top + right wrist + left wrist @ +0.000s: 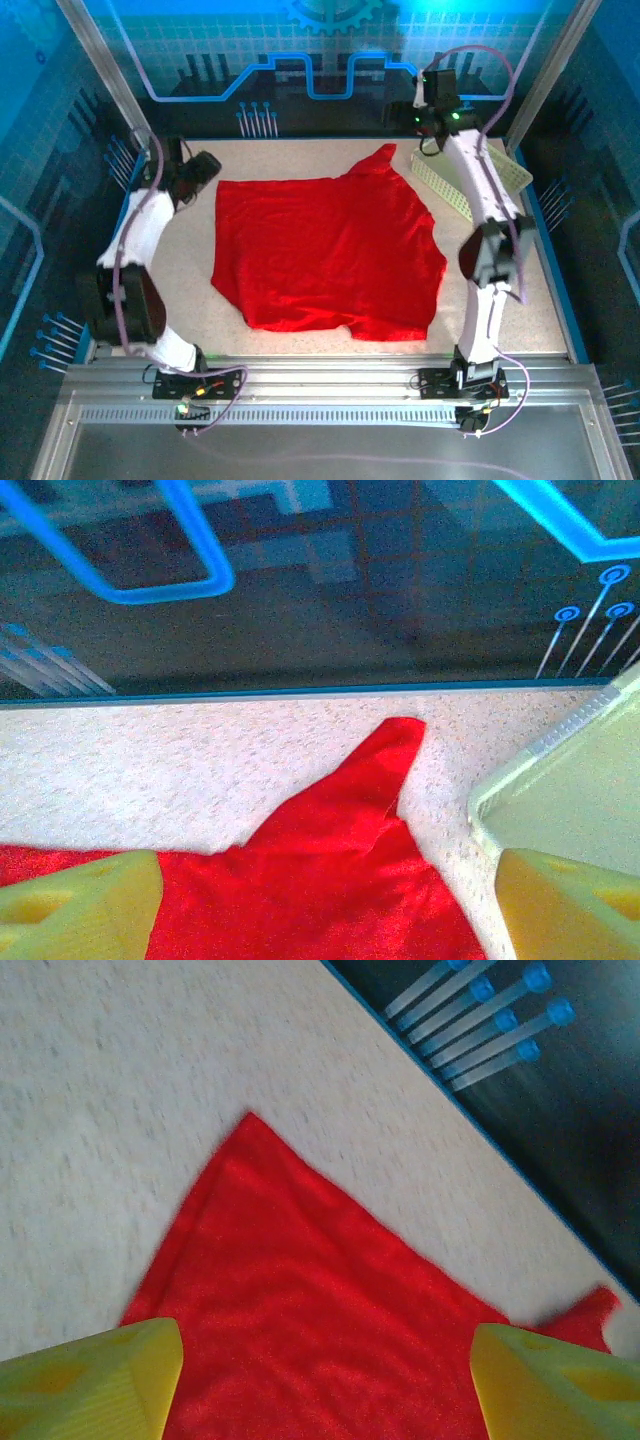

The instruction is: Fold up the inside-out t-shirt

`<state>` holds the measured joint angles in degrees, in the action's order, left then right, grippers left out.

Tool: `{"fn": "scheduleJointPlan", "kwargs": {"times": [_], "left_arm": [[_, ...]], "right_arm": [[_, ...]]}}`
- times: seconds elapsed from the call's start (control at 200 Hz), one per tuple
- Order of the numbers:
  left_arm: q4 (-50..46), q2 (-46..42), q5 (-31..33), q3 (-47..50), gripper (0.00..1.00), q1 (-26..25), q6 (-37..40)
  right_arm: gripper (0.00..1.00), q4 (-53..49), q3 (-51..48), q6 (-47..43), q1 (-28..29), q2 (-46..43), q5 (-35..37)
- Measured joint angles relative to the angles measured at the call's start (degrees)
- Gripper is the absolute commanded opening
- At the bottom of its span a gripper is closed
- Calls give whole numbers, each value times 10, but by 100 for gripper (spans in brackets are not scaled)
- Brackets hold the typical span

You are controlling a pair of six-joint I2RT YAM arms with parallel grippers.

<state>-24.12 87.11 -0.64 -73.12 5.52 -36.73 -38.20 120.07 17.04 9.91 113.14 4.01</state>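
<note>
**Top external.** Shows the t-shirt (325, 255) spread flat across the middle of the table (300, 165), with one sleeve (380, 158) pointing far right toward the basket (512, 172). Judged as the start of a fold, with nothing lifted yet. To do it well:
- Take both far corners together.
- Pinch low at the edge so one clean line comes up.
- Carry both toward the near side at one pace, keeping the cloth taut between them.

Places the left gripper (205, 168) just off the far left corner, with the forearm swung out along the left edge and the elbow bent back toward its base. Places the right gripper (428, 130) beyond the sleeve at the far right, with the arm stretched long up the right side and crossing the basket. Jaw spread is hard to read from here, perhaps because of the dark housings.

**Left wrist.** Looks down on the far left corner of the t-shirt (300, 1300), lying flat on the table (120, 1090). Left gripper (325, 1390) spread wide and holding nothing, with cloth in sight between its fingers (100, 1380) but not pinched. Best to reach forward to the corner point before closing, not into the middle of the cloth.

**Right wrist.** Looks over the t-shirt (330, 880) and its sleeve (390, 755), with bare table (150, 760) to the left and the basket (560, 800) close on the right. Right gripper (325, 910) equally wide and empty. Keep the right finger off the basket rim on the way down.
</note>
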Motion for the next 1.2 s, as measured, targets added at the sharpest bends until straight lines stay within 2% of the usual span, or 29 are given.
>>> {"fn": "scheduleJointPlan", "kwargs": {"times": [0.125,0.245,0.35,0.51,0.64,0.86,1.201], "left_arm": [[0,-79,-6,99,75,-51,-9],[-5,-100,-11,176,74,-84,-9],[-2,-86,-22,214,72,-111,-10],[29,-35,-37,245,71,-139,-24],[50,13,-41,253,71,-139,-35],[83,67,-42,240,71,-139,-39],[109,162,-42,137,72,-138,-43]], "right_arm": [[86,40,-210,19,15,-185,-21],[86,67,-360,45,28,-284,-34],[84,77,-456,66,55,-288,-45],[84,79,-556,102,91,-223,-58],[84,85,-588,126,91,-187,-58],[84,112,-582,153,87,-131,-56],[83,109,-473,171,17,-25,-44]]}}
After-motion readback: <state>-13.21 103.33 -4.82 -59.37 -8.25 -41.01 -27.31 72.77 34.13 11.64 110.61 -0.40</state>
